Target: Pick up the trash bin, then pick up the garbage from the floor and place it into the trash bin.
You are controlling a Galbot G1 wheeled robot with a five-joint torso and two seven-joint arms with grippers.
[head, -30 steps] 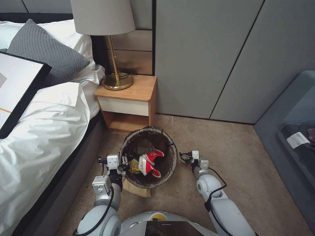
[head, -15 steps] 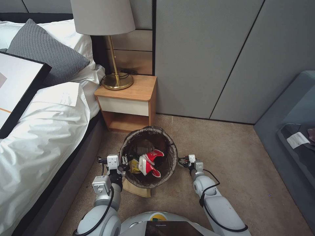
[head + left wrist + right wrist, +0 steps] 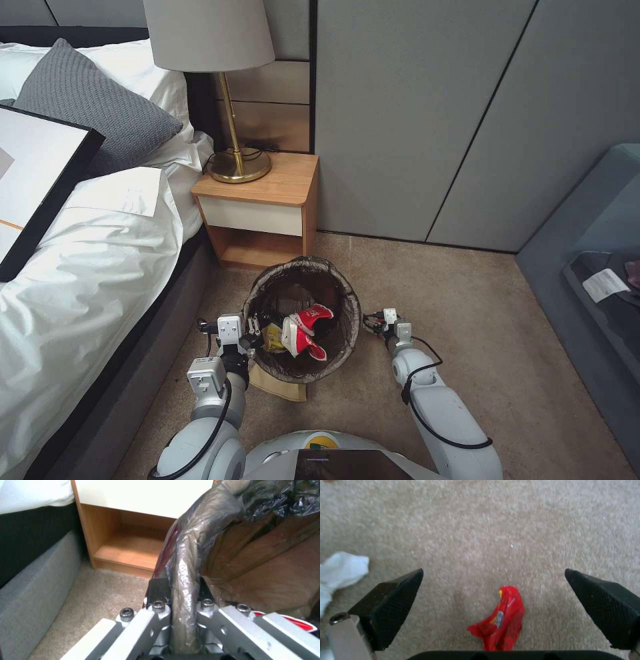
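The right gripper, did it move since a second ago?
Yes. The right gripper has moved down beside the trash bin, which stayed put; it hangs open over a red wrapper on the carpet.

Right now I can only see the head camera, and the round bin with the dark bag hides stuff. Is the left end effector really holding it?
Observer: Yes. In the left wrist view the left end effector is shut on the bag-covered rim of the small round dark plastic trash bin.
Operator: What's the right end effector doing next to the bin?
Observer: The right end effector is open above the carpet, with a small crumpled red wrapper lying between its black fingers.
Operator: Is there more trash down there?
Observer: A crumpled white scrap lies on the carpet beyond one finger.
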